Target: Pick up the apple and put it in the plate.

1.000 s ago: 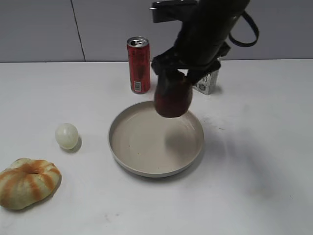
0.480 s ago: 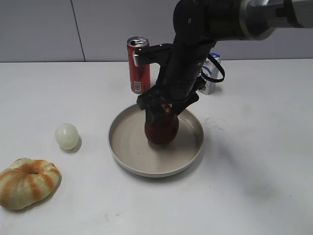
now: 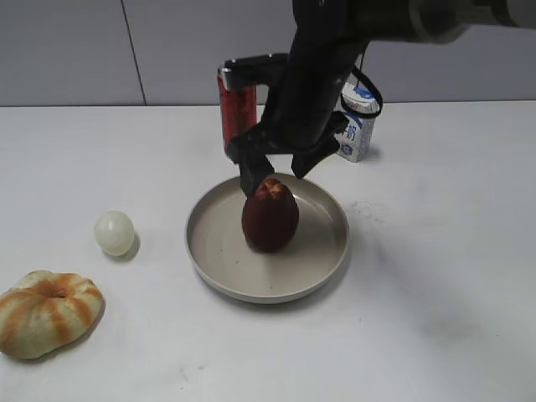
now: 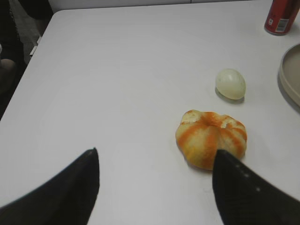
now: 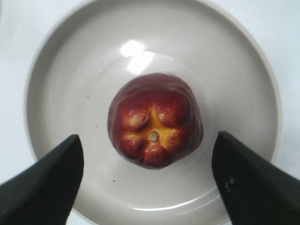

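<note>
The dark red apple [image 3: 270,216] stands upright in the middle of the beige plate [image 3: 216,260], its lobed orange-yellow top facing up. The right wrist view looks straight down on the apple [image 5: 154,120] inside the plate [image 5: 61,75]. My right gripper [image 3: 275,174] is open and hangs just above the apple, clear of it; its fingers [image 5: 148,140] spread wide on either side. My left gripper [image 4: 157,157] is open and empty over bare table at the left, out of the exterior view.
A red can [image 3: 235,109] and a small milk carton [image 3: 356,121] stand behind the plate. A pale round ball [image 3: 114,232] and an orange-striped bun [image 3: 46,311] lie to the plate's left; both show in the left wrist view, ball [image 4: 230,84] and bun [image 4: 211,137].
My right gripper lowered the apple into the plate, opened and let go of it, then rose slightly. The apple now stands free in the plate.
</note>
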{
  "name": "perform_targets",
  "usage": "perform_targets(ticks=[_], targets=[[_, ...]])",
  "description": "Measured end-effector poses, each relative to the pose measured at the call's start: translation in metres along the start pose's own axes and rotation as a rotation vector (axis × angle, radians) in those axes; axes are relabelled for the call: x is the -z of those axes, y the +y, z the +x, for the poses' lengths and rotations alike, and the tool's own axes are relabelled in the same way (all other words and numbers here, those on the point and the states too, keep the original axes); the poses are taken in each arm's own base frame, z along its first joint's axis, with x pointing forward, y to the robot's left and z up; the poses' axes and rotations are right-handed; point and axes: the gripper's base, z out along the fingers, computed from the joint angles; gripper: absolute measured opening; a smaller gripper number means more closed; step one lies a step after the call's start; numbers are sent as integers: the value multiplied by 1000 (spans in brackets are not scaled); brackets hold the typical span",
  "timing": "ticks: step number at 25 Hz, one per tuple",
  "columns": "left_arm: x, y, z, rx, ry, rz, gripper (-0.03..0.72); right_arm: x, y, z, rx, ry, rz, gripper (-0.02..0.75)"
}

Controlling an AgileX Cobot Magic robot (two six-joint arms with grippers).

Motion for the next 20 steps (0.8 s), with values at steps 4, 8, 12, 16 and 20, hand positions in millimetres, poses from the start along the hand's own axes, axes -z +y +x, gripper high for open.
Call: perform_targets(ticks=[4, 8, 12, 16, 20], targets=[[0, 0, 0, 0, 0, 0, 572, 47, -15, -31, -13, -111, 9, 633], [0, 0, 0, 0, 0, 0, 572, 101, -66, -51, -128, -234, 58, 624], [0, 0, 0, 0, 0, 0, 572, 132, -127, -46, -223, -251, 178, 603], [0, 0, 0, 0, 0, 0, 572, 144, -177, -30, -354, -241, 249, 592], [0, 0, 0, 0, 0, 0, 572, 157, -191, -10, -404, -224, 260, 592]])
